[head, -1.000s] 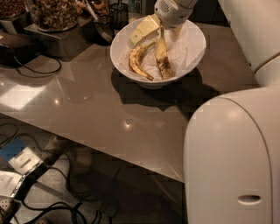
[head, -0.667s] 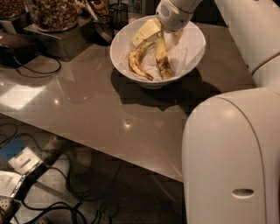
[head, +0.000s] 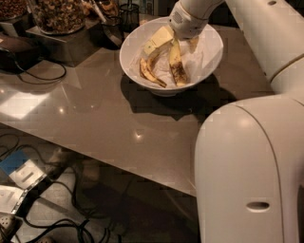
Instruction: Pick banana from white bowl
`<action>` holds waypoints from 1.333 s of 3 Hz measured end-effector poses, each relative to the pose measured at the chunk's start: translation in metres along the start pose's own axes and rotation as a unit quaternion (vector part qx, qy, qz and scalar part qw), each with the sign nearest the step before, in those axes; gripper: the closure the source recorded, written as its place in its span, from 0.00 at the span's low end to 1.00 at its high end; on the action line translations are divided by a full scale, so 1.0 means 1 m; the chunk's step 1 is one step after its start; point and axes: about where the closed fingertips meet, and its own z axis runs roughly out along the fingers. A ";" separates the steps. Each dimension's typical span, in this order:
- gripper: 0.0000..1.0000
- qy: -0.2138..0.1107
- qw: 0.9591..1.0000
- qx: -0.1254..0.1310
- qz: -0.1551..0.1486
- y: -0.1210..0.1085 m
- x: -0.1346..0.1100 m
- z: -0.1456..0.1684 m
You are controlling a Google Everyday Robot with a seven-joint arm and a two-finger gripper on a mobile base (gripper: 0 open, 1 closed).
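The white bowl (head: 131, 66) stands at the back of the brown table. In it lies the banana (head: 177, 67), straight, with dark brown blotches, its upper end pointing at the gripper. A more curved, lighter banana (head: 148, 72) lies to its left, and my gripper's pale yellow left finger is over the bowl's back left. My gripper (head: 183, 37) reaches down from the white arm into the back of the bowl, right at the upper end of the blotched banana. Its left finger shows beside the wrist housing.
Glass jars of nuts (head: 54, 14) stand on a metal stand at the back left, beside a dark wire holder (head: 128, 12). A black cable (head: 33, 75) lies on the table's left. My white body (head: 247, 175) fills the right foreground. Cables and boxes lie on the floor (head: 28, 175).
The gripper has dipped slightly lower over the banana's upper end. Both bananas lie where they did before.
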 end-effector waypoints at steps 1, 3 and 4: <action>0.00 0.005 1.000 0.008 0.006 -0.003 0.001 0.005; 0.06 0.008 1.000 0.019 0.015 -0.005 0.003 0.007; 0.15 0.010 1.000 0.022 0.017 -0.006 0.003 0.009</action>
